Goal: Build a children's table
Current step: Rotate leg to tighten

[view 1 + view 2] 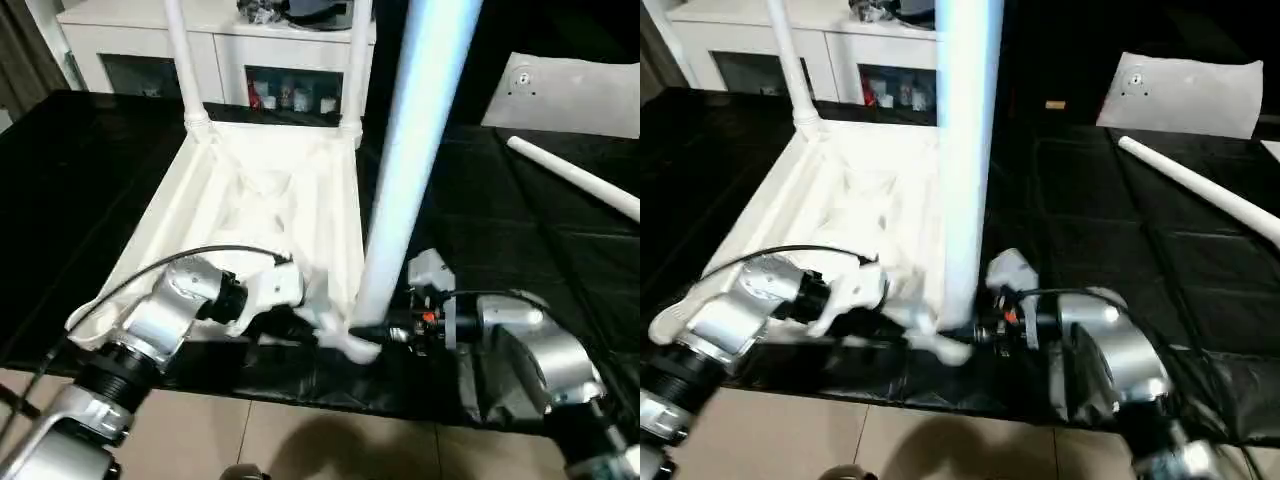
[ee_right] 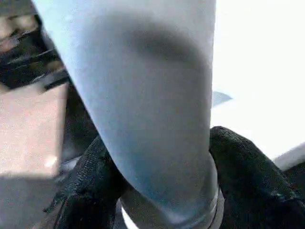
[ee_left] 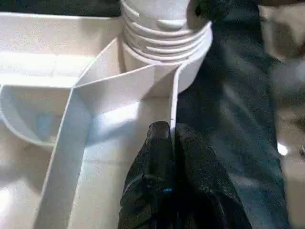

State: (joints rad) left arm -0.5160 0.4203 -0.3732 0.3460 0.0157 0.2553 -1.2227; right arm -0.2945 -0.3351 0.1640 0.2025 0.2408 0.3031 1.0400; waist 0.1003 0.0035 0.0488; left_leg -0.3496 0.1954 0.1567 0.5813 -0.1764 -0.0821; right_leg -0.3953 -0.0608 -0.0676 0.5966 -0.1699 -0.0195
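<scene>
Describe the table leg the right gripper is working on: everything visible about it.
The leg is a long, smooth, white, plastic-looking tube standing near upright in the near right corner socket of the upturned tabletop. Its ridged, threaded base sits in the socket. The right gripper has a black finger on each side low on the tube; the left gripper pinches the rim beside it.

Left gripper [image 3: 170, 138], black fingers [image 3: 155, 157] pinched on the white tabletop [image 3: 57, 62] rim, threaded leg [image 3: 162, 24] seated in corner socket [image 3: 190, 71] beyond, black cloth [image 3: 233, 95] alongside
</scene>
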